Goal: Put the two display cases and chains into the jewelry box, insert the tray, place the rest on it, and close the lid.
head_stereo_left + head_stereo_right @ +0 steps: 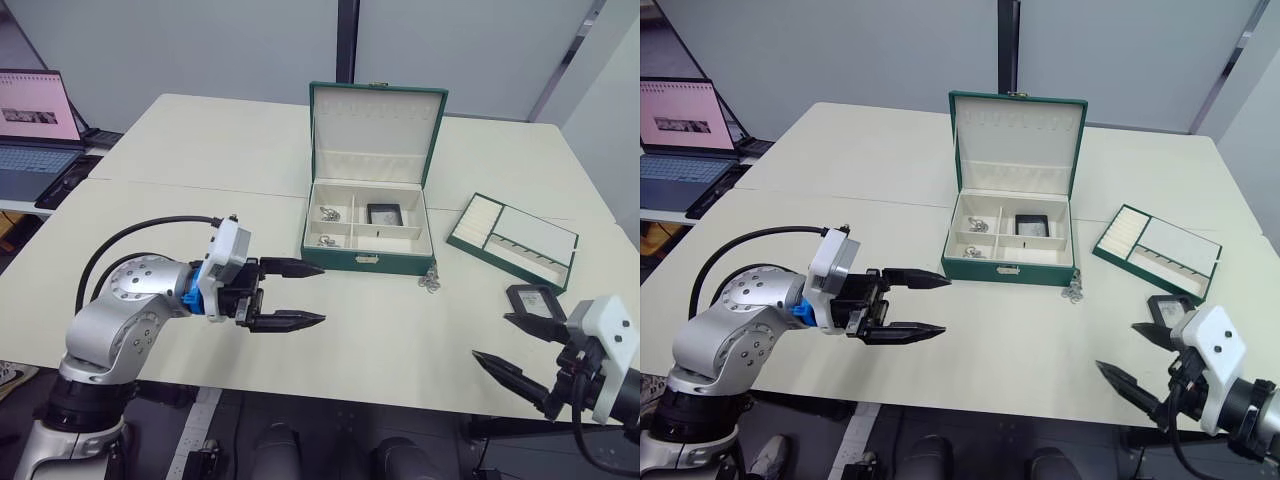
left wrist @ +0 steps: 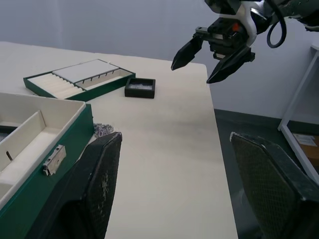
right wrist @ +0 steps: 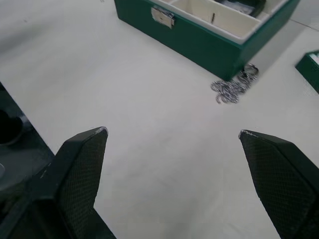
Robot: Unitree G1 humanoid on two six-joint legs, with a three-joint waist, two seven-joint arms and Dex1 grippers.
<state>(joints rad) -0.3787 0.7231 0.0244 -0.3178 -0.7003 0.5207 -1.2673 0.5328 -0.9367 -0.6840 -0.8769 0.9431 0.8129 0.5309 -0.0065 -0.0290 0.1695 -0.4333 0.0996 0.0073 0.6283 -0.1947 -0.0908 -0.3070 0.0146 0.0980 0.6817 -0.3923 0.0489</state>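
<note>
Pale surface (image 1: 200, 200) with a laptop (image 1: 35, 130) at far left. Left tool (image 1: 318, 294), fingers spread and empty, hovers near-left of the open jewelry box (image 1: 368, 250), which holds chains (image 1: 329, 213) and one display case (image 1: 384, 213). A chain (image 1: 431, 280) lies at the box's right corner; the tray (image 1: 513, 241) and second display case (image 1: 532, 300) lie right. Right tool (image 1: 496, 345), wide open, is empty.

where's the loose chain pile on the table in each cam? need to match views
Left eye view: chain pile on the table just off the jewelry box's front right corner.
Right eye view: same place, off that corner.
Left wrist view: beside the box's corner, near the left pincer's finger.
Right wrist view: against the box's corner, ahead of the right pincer.
Shared landmark: the box's silver clasp.
</note>
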